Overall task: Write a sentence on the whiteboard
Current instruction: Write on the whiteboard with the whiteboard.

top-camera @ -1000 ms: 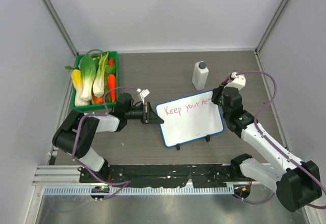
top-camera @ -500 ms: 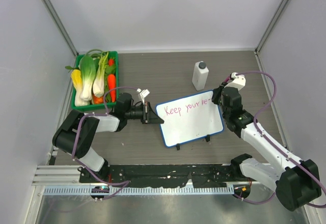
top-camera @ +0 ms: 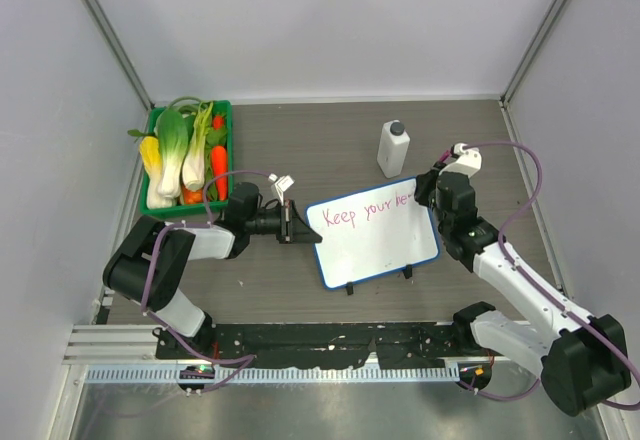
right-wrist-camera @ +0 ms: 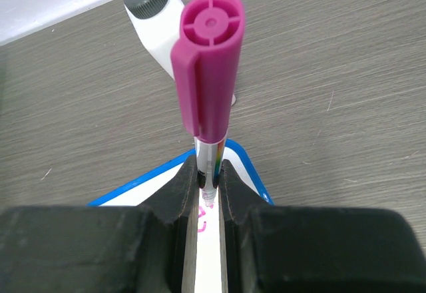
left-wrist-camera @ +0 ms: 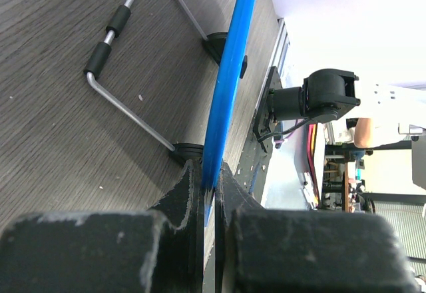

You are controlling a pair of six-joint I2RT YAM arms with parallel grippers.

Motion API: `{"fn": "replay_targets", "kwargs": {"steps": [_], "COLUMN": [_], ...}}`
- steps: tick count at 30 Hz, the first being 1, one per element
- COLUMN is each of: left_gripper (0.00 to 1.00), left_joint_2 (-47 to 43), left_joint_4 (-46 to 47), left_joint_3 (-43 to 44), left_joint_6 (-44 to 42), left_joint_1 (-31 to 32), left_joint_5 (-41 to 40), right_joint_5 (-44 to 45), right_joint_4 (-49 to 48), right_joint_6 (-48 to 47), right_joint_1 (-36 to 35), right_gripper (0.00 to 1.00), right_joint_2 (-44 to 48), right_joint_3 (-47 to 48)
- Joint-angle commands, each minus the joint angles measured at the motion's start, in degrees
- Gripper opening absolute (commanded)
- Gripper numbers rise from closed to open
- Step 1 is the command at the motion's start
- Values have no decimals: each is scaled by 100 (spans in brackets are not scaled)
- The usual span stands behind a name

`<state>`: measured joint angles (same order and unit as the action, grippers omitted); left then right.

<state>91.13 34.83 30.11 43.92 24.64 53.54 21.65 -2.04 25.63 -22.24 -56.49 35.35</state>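
The whiteboard (top-camera: pixel 375 240) stands tilted at mid-table, white with a blue rim (left-wrist-camera: pixel 229 73). The sentence (top-camera: pixel 365 207) runs along its top in pink, reading "Keep your he". My left gripper (top-camera: pixel 298 228) is shut on the board's left edge, and the blue rim runs between its fingertips (left-wrist-camera: pixel 212 186). My right gripper (top-camera: pixel 426 194) is at the board's top right corner, shut on a pink marker (right-wrist-camera: pixel 206 73) held cap up. The marker's tip points down at the white surface just above the last pink strokes (right-wrist-camera: pixel 202 216).
A white bottle (top-camera: pixel 393 149) with a dark cap stands just behind the board's top right corner, close to the marker (right-wrist-camera: pixel 154 20). A green crate of vegetables (top-camera: pixel 188 155) sits at the back left. The board's wire stand (left-wrist-camera: pixel 126 106) rests on the wood behind it.
The right gripper and marker are still at the end of the written line, and the last small stroke looks different. The left arm and the board have not moved.
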Motion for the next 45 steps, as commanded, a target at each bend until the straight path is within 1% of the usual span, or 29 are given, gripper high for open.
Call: {"fn": "replay_targets", "kwargs": {"steps": [1, 8, 14, 20, 31, 40, 45], "left_gripper": [0, 0, 0, 0, 0, 0, 0], "left_joint_2": [89, 124, 124, 115, 106, 124, 133], "left_joint_4": [-486, -477, -468, -477, -486, -495, -495], "left_joint_3": [-58, -66, -66, -49, -49, -40, -31], "left_joint_6": [-270, -270, -261, -261, -261, -261, -261], "left_joint_1": [128, 128, 137, 128, 137, 137, 146], "left_joint_5": [-160, -160, -160, -151, -142, -142, -151], "right_joint_5": [-100, -91, 32, 278, 410, 393, 270], "right_joint_4": [2, 160, 152, 90, -24, -68, 2], "right_joint_6": [47, 83, 65, 56, -14, -58, -23], "right_joint_1": [27, 27, 27, 35, 44, 71, 62], "right_gripper": [1, 1, 2, 2, 1, 1, 1], "right_joint_2": [164, 384, 297, 156, -64, -90, -55], "right_joint_3": [-143, -310, -301, -125, 174, 235, 104]}}
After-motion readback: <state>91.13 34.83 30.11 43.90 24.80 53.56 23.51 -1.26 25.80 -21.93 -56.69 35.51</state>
